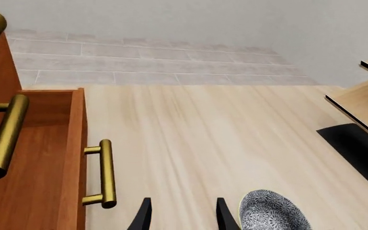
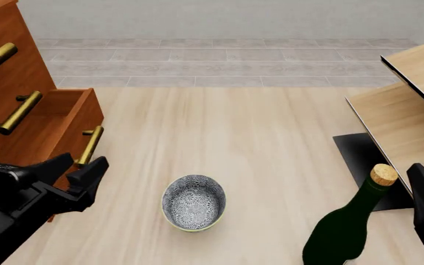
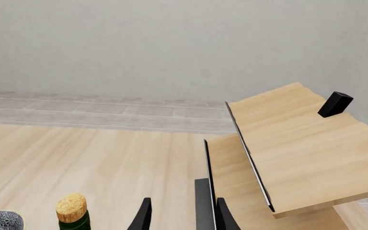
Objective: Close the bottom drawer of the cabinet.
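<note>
Your left gripper (image 2: 81,169) has its fingers parted and empty, near the bottom drawer (image 2: 63,124), which stands open at the cabinet (image 2: 6,83) on the left. Set the fingers flat against its front, beside the handle (image 2: 89,146), and push leftward squarely.

Light's flat and even across all 3 views, fairly bright, no obvious single source. Shadows barely there: a faint soft smudge under the bowl (image 2: 194,202), nothing hard-edged anywhere. Brass handle (image 1: 106,173) of the bottom drawer (image 1: 43,163) catches a mild sheen along its length, no real glare. The green bottle (image 2: 344,229) shows a soft highlight on its shoulder. Everything's sharp front to back, no motion blur, no focus falloff. Tabletop (image 2: 256,143) grain looks slightly smeared, low-res texture. Straight edges stay straight, though wrist views stretch perspective w/ wide angle.
</note>
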{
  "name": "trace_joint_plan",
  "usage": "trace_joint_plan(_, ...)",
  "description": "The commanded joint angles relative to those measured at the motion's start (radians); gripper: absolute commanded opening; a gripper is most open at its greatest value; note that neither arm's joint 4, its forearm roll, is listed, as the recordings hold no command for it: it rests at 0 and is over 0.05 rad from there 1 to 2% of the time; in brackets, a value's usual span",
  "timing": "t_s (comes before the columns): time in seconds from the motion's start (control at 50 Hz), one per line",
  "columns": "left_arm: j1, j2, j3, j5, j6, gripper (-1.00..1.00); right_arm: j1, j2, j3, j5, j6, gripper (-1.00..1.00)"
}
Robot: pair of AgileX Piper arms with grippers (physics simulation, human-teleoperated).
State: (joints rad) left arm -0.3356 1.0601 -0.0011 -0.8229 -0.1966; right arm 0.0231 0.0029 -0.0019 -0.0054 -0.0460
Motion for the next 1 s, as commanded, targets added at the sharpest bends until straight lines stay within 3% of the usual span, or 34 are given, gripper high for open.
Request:
trace_joint_plan(0.02, -0.038, 0.339, -0.004, -0.25, -0.087, 1.0, 0.003, 0.0, 0.0, -0.002, -0.001, 1.0)
trace_joint_plan(0.08, -0.02, 0.431, -0.031, -0.273, -0.05, 1.0, 0.004, -0.001, -0.001, -0.001, -0.001, 1.0)
trace_joint_plan(0.24, 0.005, 0.588, -0.05, -0.39, -0.043, 1.0, 0.006, -0.002, 0.0, -0.003, -0.004, 1.0)
trace_joint_plan(0.48, 0.087, 0.652, -0.112, -0.383, -0.013, 1.0, 0.007, -0.002, -0.001, -0.003, -0.005, 1.0)
trace_joint_plan(0.62, 0.179, 0.709, -0.152, -0.382, 0.018, 1.0, 0.009, -0.002, -0.001, -0.003, -0.004, 1.0)
trace_joint_plan(1.0, 0.321, 0.83, -0.201, -0.394, 0.148, 1.0, 0.009, -0.002, -0.001, -0.004, -0.004, 1.0)
